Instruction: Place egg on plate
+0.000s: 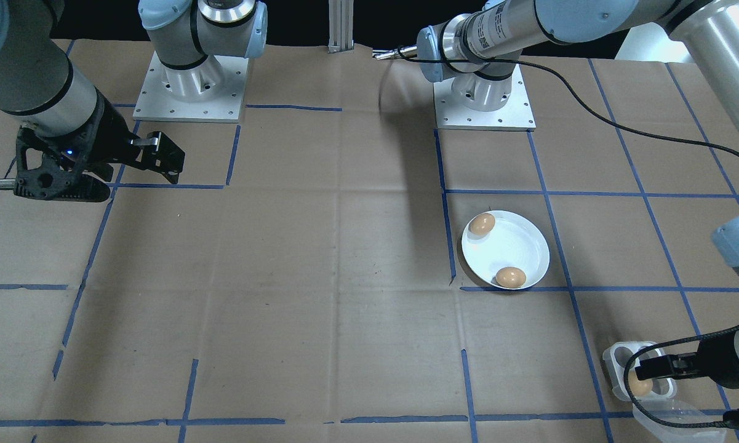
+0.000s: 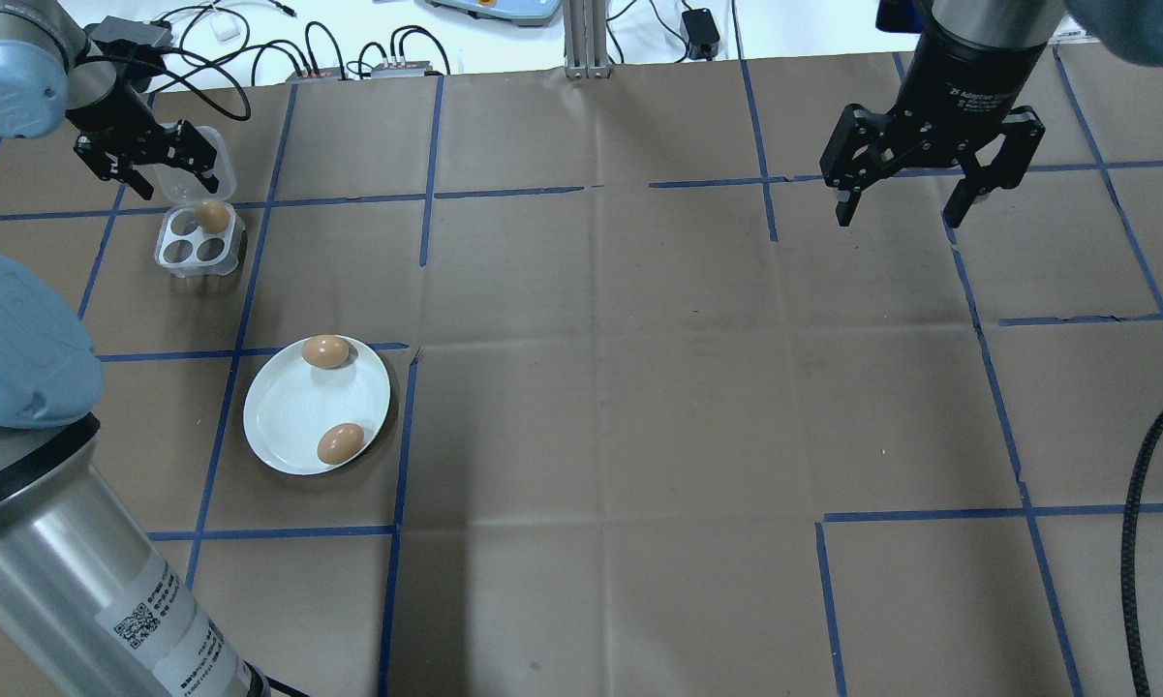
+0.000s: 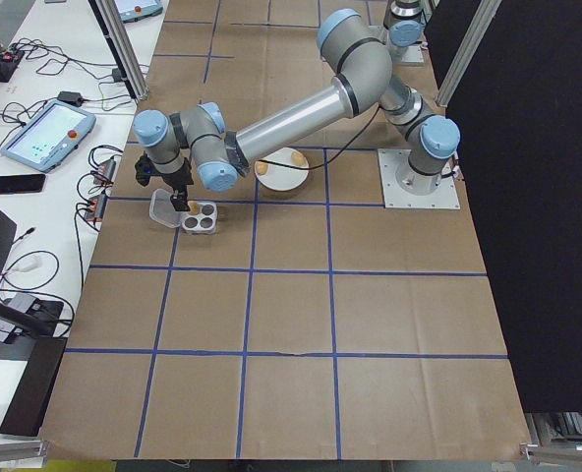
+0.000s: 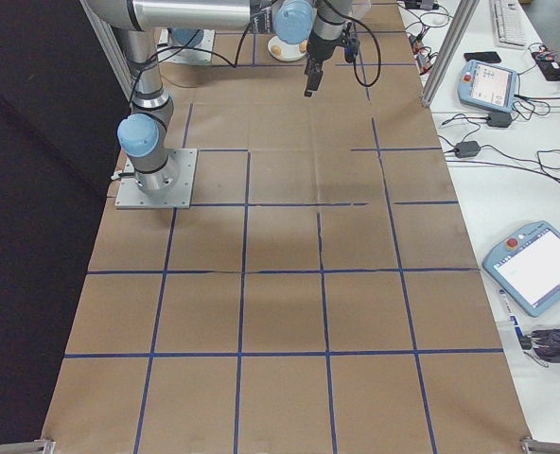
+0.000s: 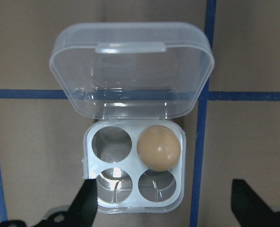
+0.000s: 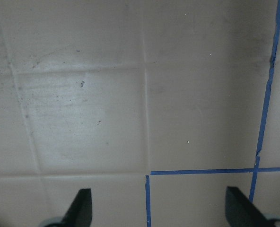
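Observation:
The white plate point(image 2: 290, 416) lies left of centre on the table and holds two brown eggs point(image 2: 325, 350) point(image 2: 340, 443). From the front the plate point(image 1: 520, 246) shows the same two eggs. A third egg point(image 5: 159, 148) sits in one well of a clear four-well tray point(image 5: 112, 196) with its lid open; the other wells are empty. My left gripper point(image 2: 163, 182) hovers open above that tray, with a finger on either side of the tray and the left one overlapping its near corner in the left wrist view. Far off at the right, my right gripper point(image 2: 901, 208) hangs open and empty above bare paper.
Brown paper with blue tape grid lines covers the table point(image 2: 600, 387). The tray's open lid point(image 5: 130, 71) stands tilted up beyond the wells. Cables and devices sit past the far table edge point(image 2: 349, 58). The two arm bases point(image 1: 187, 86) point(image 1: 483, 92) stand at the robot side.

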Robot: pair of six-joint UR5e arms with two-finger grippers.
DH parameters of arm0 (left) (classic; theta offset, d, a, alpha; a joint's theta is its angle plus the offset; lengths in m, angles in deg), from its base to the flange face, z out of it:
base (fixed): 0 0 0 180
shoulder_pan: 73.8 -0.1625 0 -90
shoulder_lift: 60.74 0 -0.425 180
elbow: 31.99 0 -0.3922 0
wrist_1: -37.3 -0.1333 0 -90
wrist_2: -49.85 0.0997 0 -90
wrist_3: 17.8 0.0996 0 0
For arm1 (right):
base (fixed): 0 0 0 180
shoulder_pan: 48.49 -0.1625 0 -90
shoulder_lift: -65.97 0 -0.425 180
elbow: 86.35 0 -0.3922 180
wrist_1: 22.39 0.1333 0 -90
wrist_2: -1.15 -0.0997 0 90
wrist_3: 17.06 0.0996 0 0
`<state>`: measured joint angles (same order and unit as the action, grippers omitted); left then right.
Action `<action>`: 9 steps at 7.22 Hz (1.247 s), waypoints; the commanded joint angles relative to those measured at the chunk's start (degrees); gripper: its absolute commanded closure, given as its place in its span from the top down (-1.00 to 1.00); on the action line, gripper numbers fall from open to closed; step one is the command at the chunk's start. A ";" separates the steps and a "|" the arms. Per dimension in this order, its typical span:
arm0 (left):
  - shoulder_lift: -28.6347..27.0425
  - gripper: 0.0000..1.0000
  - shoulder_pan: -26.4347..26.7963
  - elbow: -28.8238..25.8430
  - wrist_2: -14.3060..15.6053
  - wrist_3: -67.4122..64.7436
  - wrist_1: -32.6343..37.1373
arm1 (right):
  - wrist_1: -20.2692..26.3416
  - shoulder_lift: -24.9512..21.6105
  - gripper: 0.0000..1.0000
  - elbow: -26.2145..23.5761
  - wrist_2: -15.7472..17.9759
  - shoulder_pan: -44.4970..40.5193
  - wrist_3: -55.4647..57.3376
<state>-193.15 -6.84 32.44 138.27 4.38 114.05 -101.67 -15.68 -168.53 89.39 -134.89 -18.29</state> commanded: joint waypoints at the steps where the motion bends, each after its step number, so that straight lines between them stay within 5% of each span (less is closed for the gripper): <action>1: -2.05 0.98 0.01 0.70 0.09 0.06 -2.48 | 0.00 0.00 1.00 0.00 0.00 0.00 0.00; 3: -3.20 0.93 0.10 0.87 3.16 0.15 -4.16 | 0.00 0.00 1.00 0.00 0.00 0.00 0.00; 6: -3.29 0.67 0.54 1.13 2.73 -0.03 -4.25 | 0.00 0.00 1.00 0.00 0.00 0.00 0.00; 9: -3.29 0.03 0.89 1.31 2.55 -0.47 -4.07 | 0.00 0.00 1.00 0.00 0.00 0.00 0.00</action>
<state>-196.44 -6.09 33.63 140.87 4.08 109.89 -101.67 -15.68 -168.53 89.39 -134.89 -18.30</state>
